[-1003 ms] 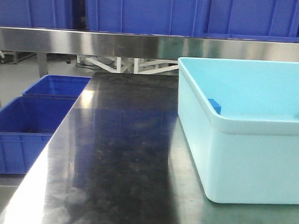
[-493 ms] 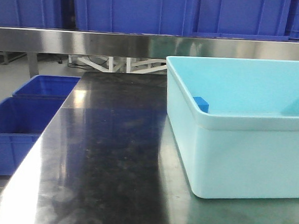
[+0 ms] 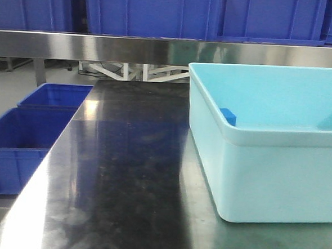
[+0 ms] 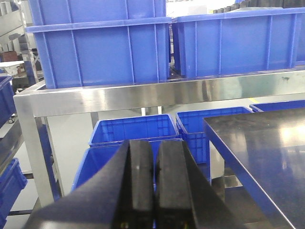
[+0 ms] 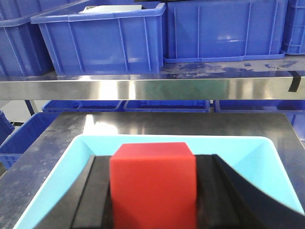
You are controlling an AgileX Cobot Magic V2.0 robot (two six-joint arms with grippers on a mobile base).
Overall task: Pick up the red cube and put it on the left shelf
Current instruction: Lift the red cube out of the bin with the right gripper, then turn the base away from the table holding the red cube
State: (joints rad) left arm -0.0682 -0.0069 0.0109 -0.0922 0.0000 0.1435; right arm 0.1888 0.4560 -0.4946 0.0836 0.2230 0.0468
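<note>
Clamping the red cube [image 5: 152, 179], the right gripper [image 5: 153, 202] is holding it squarely between its two black right fingers [image 5: 95, 195], one finger pressing on each side face. Directly below these fingers, the pale-blue tub [image 5: 57, 167] is sitting on the dark tabletop [image 5: 181, 121], and its rim is showing past the cube on the far side and on both flanks. Beyond the fingertips, the tabletop is running on toward the shelf [image 5: 228, 70]. The front rail [image 5: 143, 88] of the shelf is crossing the whole view, ahead of and above the cube. Dark-blue crates [image 5: 100, 43] are standing on the shelf behind that rail. The cube is hanging over the tub, well apart from the shelf, and is touching only the fingers.

The left gripper [image 4: 153, 186] is showing its left fingers [image 4: 140, 176] drawn together, with only a thin slit between them and nothing held. To the right of these fingers, a corner of the tabletop is coming into view. Ahead of them and lower down, floor-level blue crates [image 4: 128, 130] are sitting beneath the rail. Farther ahead and above, more dark-blue crates are resting on the shelf.

Neither gripper is appearing in the front-facing view. In that view a small blue block [image 3: 227, 115] is lying inside the tub against its left wall.
</note>
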